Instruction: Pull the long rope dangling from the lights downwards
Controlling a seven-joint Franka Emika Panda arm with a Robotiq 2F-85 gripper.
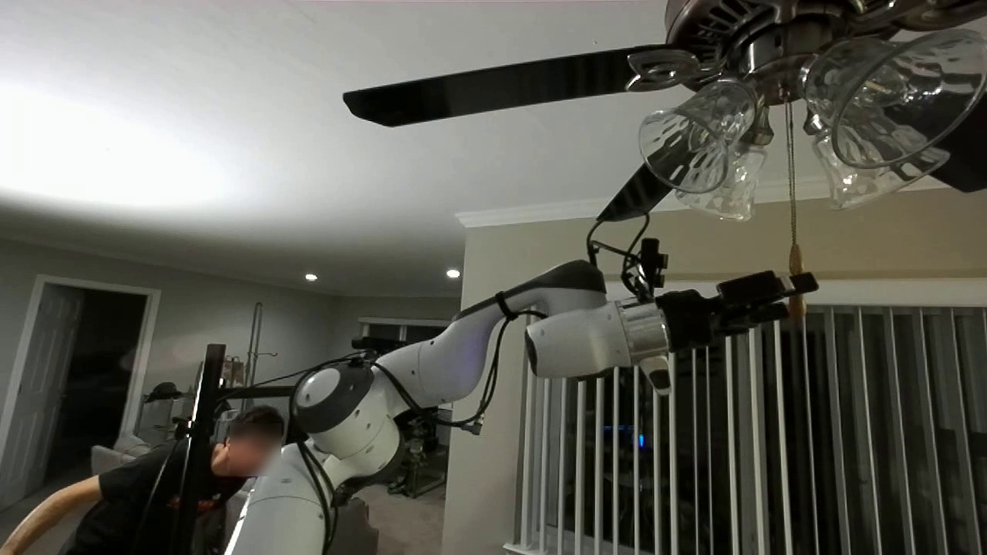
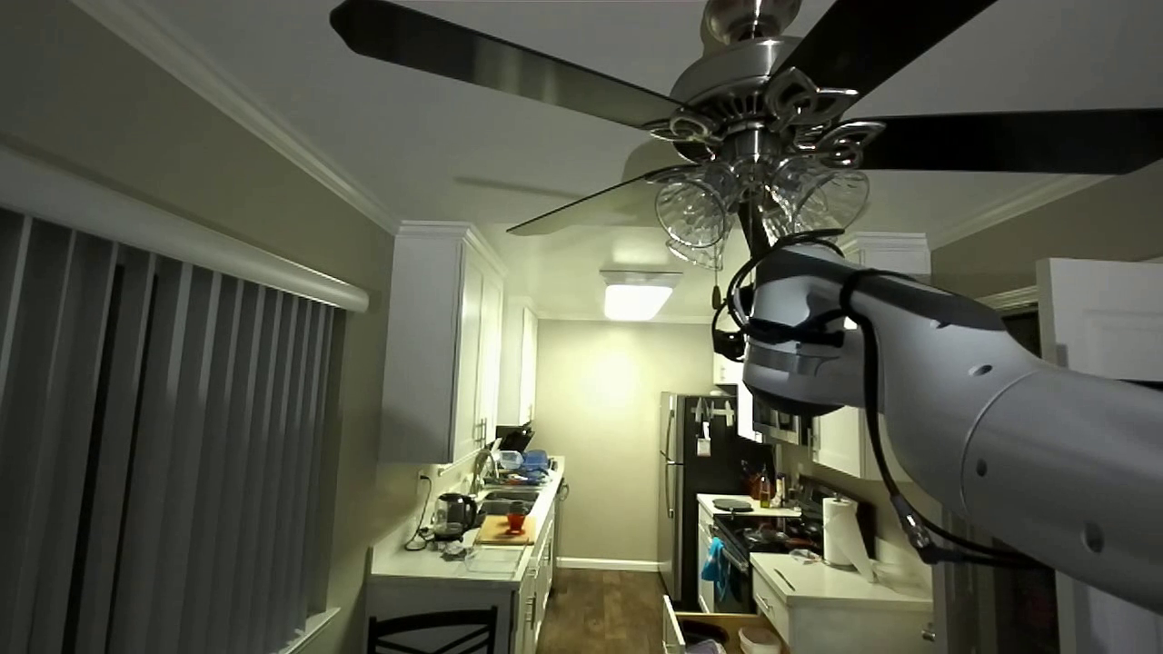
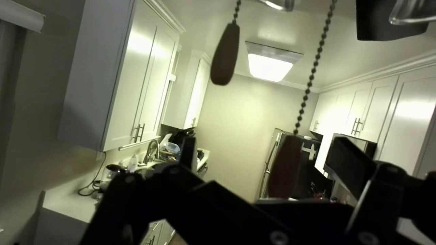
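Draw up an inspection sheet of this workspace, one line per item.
Surface: nothing seen serving as a worktop; the job hangs from a ceiling fan.
Job's things: the long rope is a beaded chain ending in a brown knob; the lights are clear glass shades.
Clutter: a second pull cord hangs close by, ending higher; the kitchen counter holds a kettle and a cutting board.
Gripper: open; the knob appears to hang between its fingers, contact cannot be told.
Cables: black cables run along the robot arm, looping loosely in places.
Surroundings: a person partly hidden by a black post; vertical blinds; dark fan blades.
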